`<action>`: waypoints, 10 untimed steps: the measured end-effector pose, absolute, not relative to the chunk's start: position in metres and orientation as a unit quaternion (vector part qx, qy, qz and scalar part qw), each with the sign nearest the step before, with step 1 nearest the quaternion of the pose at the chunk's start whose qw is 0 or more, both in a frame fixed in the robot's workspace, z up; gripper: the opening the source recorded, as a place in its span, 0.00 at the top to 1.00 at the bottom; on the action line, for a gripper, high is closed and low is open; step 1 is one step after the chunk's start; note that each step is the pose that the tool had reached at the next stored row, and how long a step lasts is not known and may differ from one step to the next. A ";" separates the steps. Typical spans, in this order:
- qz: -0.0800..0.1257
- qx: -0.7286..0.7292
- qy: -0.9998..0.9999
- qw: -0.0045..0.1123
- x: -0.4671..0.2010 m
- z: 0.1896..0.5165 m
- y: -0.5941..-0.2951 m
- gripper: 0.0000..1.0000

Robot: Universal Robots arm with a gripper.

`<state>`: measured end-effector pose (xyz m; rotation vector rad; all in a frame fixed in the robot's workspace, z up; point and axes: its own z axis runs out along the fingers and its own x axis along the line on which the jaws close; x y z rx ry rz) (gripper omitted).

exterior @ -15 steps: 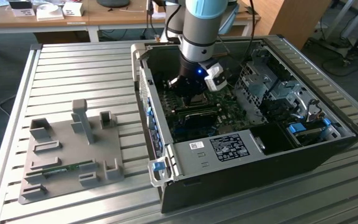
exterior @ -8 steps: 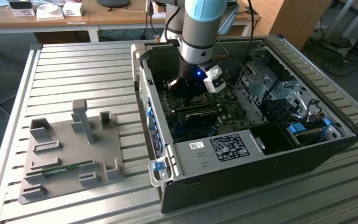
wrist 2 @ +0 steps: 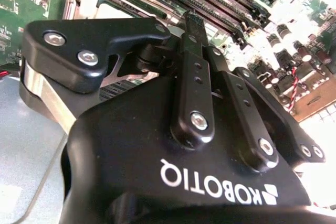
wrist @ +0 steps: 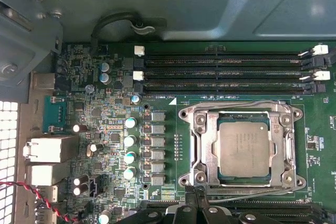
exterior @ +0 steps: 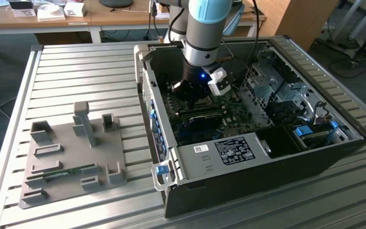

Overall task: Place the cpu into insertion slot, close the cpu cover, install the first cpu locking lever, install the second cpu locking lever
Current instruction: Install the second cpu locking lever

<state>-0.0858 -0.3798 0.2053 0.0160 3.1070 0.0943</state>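
The cpu [wrist: 244,148] sits in its socket, cpu cover [wrist: 205,150] down around it; the gripper [wrist: 197,195], fingers together and empty, hovers just beside the cover's edge.

Case walls [exterior: 146,90] and drive cage [exterior: 278,95] hem the motherboard [wrist: 105,129].

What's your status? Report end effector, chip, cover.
End effector low over the board, just off the socket's edge. Chip seated in the socket. Cover down around the chip. Nothing lying on top of it.
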 end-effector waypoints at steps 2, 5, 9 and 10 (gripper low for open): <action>0.030 0.005 0.999 0.017 -0.086 0.205 -0.380 0.89; 0.030 0.005 0.999 0.017 -0.087 0.205 -0.380 0.89; 0.030 0.005 0.999 0.017 -0.088 0.204 -0.379 0.89; 0.030 0.005 0.999 0.017 -0.088 0.204 -0.379 0.89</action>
